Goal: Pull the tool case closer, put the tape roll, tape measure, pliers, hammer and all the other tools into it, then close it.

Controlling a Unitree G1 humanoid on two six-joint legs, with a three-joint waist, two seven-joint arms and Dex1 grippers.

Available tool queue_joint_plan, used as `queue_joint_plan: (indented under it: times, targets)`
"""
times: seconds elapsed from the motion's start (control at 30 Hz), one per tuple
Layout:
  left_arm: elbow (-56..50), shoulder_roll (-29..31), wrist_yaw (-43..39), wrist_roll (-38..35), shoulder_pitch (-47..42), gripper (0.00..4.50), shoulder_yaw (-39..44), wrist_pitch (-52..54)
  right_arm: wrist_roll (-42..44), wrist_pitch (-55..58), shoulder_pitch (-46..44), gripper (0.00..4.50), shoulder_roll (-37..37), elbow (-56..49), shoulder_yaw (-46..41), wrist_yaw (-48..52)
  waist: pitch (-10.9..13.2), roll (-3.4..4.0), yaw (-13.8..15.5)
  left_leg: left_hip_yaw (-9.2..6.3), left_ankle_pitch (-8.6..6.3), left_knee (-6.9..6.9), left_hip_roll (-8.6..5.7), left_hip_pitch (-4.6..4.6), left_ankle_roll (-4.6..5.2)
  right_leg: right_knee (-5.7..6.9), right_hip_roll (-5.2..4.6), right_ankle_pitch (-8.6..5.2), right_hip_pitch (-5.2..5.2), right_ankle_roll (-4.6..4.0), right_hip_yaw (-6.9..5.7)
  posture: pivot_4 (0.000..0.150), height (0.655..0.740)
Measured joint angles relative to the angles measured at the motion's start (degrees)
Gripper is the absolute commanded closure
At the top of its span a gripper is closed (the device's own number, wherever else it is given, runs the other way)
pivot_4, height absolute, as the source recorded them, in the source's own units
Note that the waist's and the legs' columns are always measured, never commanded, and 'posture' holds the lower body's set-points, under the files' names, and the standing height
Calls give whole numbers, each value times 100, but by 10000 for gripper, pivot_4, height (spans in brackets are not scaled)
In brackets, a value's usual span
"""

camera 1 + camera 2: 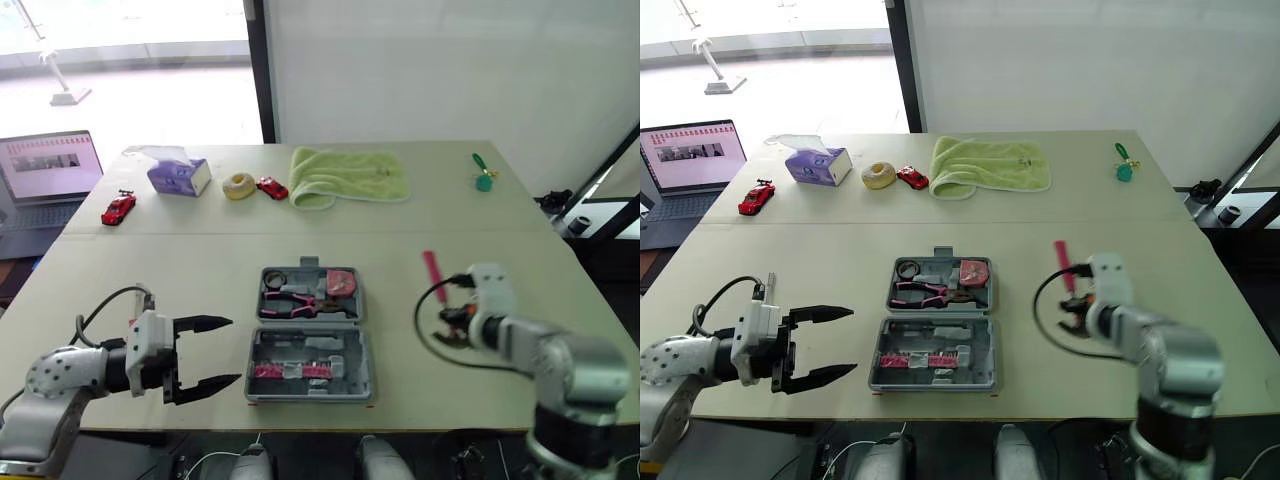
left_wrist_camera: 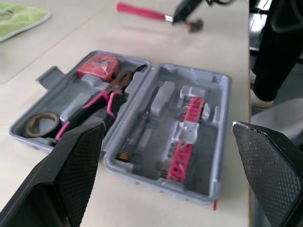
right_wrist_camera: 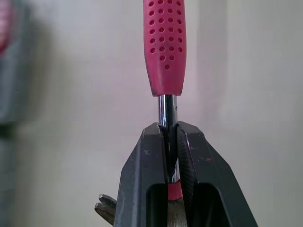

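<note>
Right end effector (image 3: 170, 137): clamped on hammer (image 3: 165, 47) steel shaft, just below the pink grip, at 3 o'clock of tool case (image 1: 362, 372). Left end effector (image 1: 232, 350): fingers apart, at 9 o'clock of it. Tool case lies open on worktop (image 1: 200, 260); pliers (image 1: 295, 300), tape roll (image 1: 274, 279) and tape measure (image 1: 341, 283) inside.

You have bright, even daylight across the table (image 1: 200, 260). It comes from the window (image 1: 130, 60) beyond the far left corner, where the view outside is washed out almost to white. Shadows are soft and faint, the darkest a thin line under the tool case (image 1: 364, 365). In the left wrist view the hammer (image 2: 142, 12) is smeared by blur. In the right wrist view its handle and the right gripper (image 3: 172, 130) are in focus, and the table behind them is soft.
</note>
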Motion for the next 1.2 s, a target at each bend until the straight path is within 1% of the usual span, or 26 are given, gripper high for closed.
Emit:
queue_joint_plan:
  times: [0.07,0.17,0.3,0.5,0.67,0.83,0.97,1.03,1.1,1.17,1.2]
  targets:
    - [98,49,-87,-1,-159,0,0,-13,-114,-1,80,44722,519,-229,273,-443,0,0,-7,2,5,0,-2,-2,-8,0,-5,0,0,-1,0,1500,7400]
    - [159,58,-147,-8,-234,0,0,-15,-278,-1,139,44722,730,-397,506,-888,-2,-3,24,2,6,0,-3,-3,-11,-2,-9,-1,4,-1,-1,1500,7400]
    - [160,58,-160,-8,-252,0,-8,0,-486,-1,316,44722,712,-306,585,-1170,-2,-3,17,1,6,-5,-2,0,-11,-1,-7,-1,3,-2,-2,1500,7400]
    - [93,59,-99,-8,-292,0,-18,72,-497,-15,407,44722,548,-136,706,-1151,-5,-8,-25,1,6,-7,-1,2,-11,-1,-6,-2,4,-2,-2,1500,7400]
    - [-45,62,-2,-7,-281,0,-18,187,-497,-29,312,44722,438,101,770,-1043,-30,-49,-62,0,6,-6,-1,8,-11,-1,-6,-5,11,-7,-2,1500,7400]
    - [-83,64,51,-4,-277,0,-18,256,-499,-113,315,44722,426,184,824,-1013,-44,-72,-111,-1,6,-6,-1,9,-11,-1,-6,-4,12,-6,-2,1500,7400]
    - [-150,77,102,-4,-264,0,-17,291,-500,-233,437,44722,378,183,944,-988,-49,-81,-111,-1,6,-6,-1,9,-11,-2,-7,-4,12,-6,-2,1500,7400]
    - [-151,90,122,-3,-260,0,-16,292,-502,-510,647,44722,318,168,1076,-979,-52,-85,-109,-1,6,-7,-1,9,-11,-3,-7,-6,13,-9,-3,1500,7400]
    - [-152,112,124,-4,-260,0,-16,295,-542,-956,930,36022,270,153,1260,-981,-56,-92,-108,-1,6,-9,-1,9,-11,-6,-7,-10,13,-15,-3,1500,7400]
    - [-149,135,123,-4,-262,0,-14,295,-602,-1397,1244,28942,150,162,1520,-979,-57,-93,-106,-1,6,-10,-1,9,-11,-10,-8,-11,15,-17,-3,1500,7400]
    - [-149,137,122,-5,-265,0,-12,296,-635,-1731,1418,23853,70,175,1712,-980,-59,-96,-106,-1,6,-9,-1,9,-11,-13,-8,-11,18,-17,-3,1500,7400]
